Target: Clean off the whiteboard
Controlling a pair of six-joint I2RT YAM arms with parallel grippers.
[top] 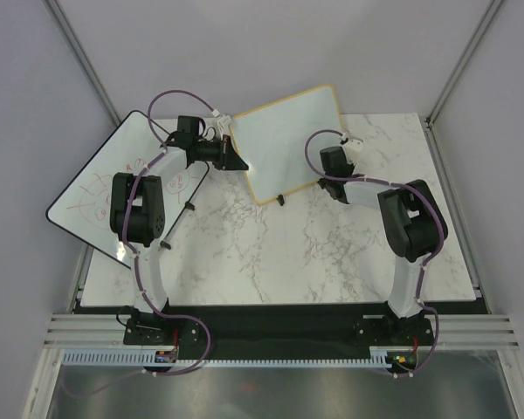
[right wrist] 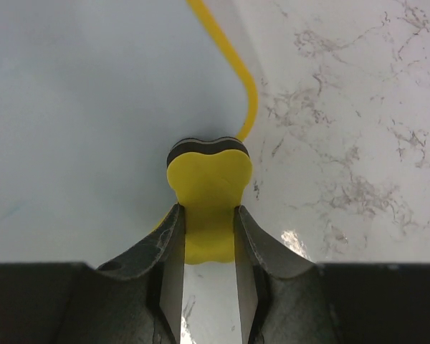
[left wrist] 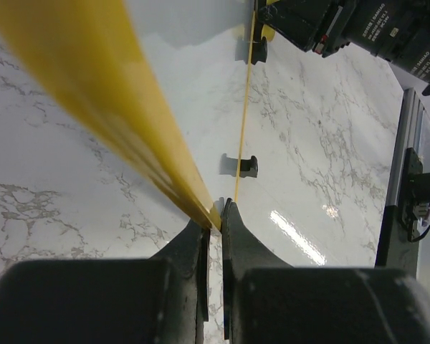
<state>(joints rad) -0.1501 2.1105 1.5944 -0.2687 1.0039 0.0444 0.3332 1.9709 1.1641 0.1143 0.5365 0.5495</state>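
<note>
Your two hands are on the whiteboard (top: pixel 284 144), with the eraser (right wrist: pixel 208 179) at its corner

Your left hand (left wrist: pixel 216 215) is clamped on the whiteboard's thin tan frame, so the board stretches away straight ahead of its fingertips. Your right hand (right wrist: pixel 209 215) is closed on the yellow eraser's narrow waist, its pad against the board just ahead, beside the rounded corner. Push too hard and the board may twist out of the left pinch or its feet may skid on the desk (top: pixel 288 253). Stroke towards the right hand's right and the eraser may slip off the edge or pivot in the fingers. No container is in view
</note>
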